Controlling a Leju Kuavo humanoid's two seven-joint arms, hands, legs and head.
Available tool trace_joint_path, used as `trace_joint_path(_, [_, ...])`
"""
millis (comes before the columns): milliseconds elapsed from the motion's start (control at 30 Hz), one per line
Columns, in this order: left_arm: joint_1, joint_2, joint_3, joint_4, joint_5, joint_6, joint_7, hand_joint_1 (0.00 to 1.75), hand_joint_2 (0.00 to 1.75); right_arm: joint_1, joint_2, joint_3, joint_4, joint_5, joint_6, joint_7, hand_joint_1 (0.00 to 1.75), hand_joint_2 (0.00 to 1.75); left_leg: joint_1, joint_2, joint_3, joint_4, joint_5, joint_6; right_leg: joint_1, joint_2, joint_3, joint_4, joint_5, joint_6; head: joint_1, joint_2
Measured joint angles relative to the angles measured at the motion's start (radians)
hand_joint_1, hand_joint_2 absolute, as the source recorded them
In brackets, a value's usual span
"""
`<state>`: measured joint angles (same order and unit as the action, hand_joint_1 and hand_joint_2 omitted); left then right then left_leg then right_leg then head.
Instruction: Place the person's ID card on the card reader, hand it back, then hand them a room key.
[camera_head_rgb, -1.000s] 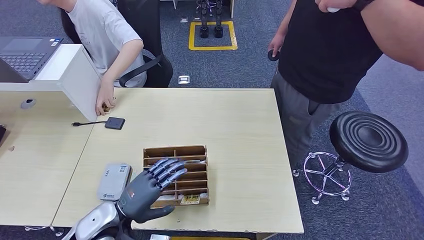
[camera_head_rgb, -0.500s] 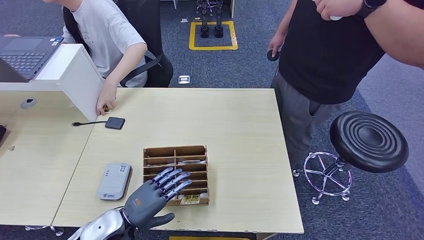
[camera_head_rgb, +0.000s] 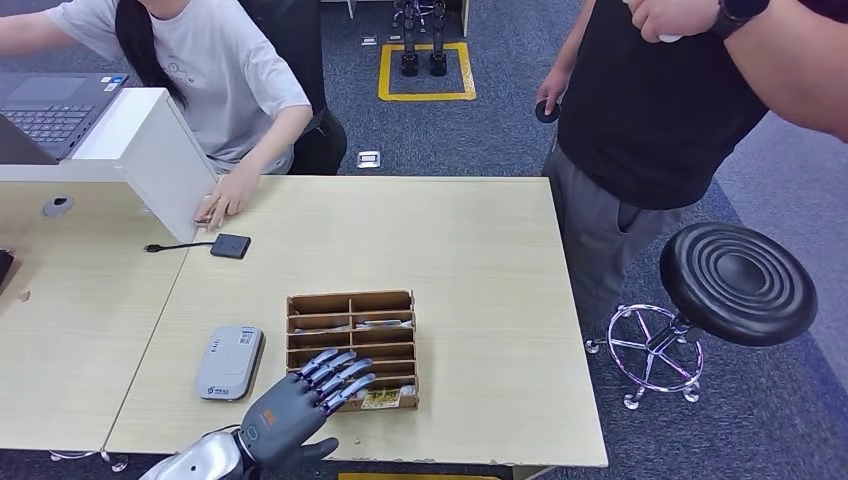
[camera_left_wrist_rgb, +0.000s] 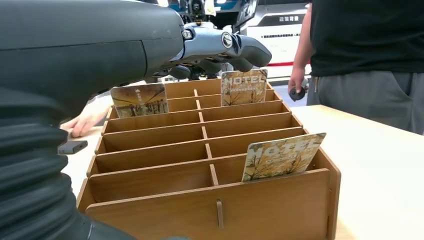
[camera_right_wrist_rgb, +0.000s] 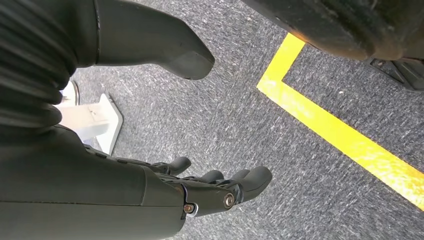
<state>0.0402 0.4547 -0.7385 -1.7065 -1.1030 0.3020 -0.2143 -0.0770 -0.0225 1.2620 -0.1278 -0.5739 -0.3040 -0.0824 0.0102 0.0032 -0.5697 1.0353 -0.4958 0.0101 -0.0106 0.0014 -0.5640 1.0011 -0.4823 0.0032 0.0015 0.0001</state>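
My left hand (camera_head_rgb: 295, 410) hovers at the table's near edge, fingers spread over the front rows of the wooden card rack (camera_head_rgb: 351, 302), holding nothing. In the left wrist view the fingers (camera_left_wrist_rgb: 225, 47) reach above the rack (camera_left_wrist_rgb: 210, 210), which holds hotel key cards (camera_left_wrist_rgb: 281, 156) in three slots. The grey card reader (camera_head_rgb: 229, 362) lies left of the rack. My right hand (camera_right_wrist_rgb: 200, 192) hangs open over grey carpet. A seated person's hand (camera_head_rgb: 228, 196) rests flat on the table's far left corner.
A small black device (camera_head_rgb: 230, 246) with a cable lies near the seated person's hand. A white divider (camera_head_rgb: 165, 160) and a laptop (camera_head_rgb: 45, 110) stand at the far left. A person in black (camera_head_rgb: 660, 110) stands to the right, beside a black stool (camera_head_rgb: 737, 283).
My left hand has drawn back toward the near table edge, away from the rack's middle. The seated person has shifted in their seat and kept their hand on the table.
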Motion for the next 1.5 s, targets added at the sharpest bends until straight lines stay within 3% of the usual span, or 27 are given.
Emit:
trace_joint_path(300, [0.0, -0.011, 0.0, 0.014, 0.013, -0.001, 0.004, 0.0, 1.75, 0.0, 0.0, 0.004, 0.0, -0.003, 0.0, 0.001, 0.0, 1.75, 0.0, 0.0, 0.0, 0.0, 0.0, 0.0, 0.0, 0.0, 0.0, 0.0, 0.0, 0.0, 0.0, 0.0])
trace_joint_path(700, [0.003, -0.064, -0.013, 0.039, 0.027, -0.012, 0.016, 0.0, 1.75, 0.0, 0.0, 0.005, 0.0, -0.01, -0.002, 0.001, 0.0, 1.75, 0.0, 0.0, 0.0, 0.0, 0.0, 0.0, 0.0, 0.0, 0.0, 0.0, 0.0, 0.0, 0.0, 0.0])
trace_joint_path(1500, [0.005, -0.076, -0.016, 0.066, 0.055, -0.035, 0.016, 0.0, 1.75, 0.0, 0.0, 0.009, 0.0, -0.014, -0.001, 0.003, 0.0, 1.75, 0.0, 0.0, 0.0, 0.0, 0.0, 0.0, 0.0, 0.0, 0.0, 0.0, 0.0, 0.0, 0.0, 0.0])
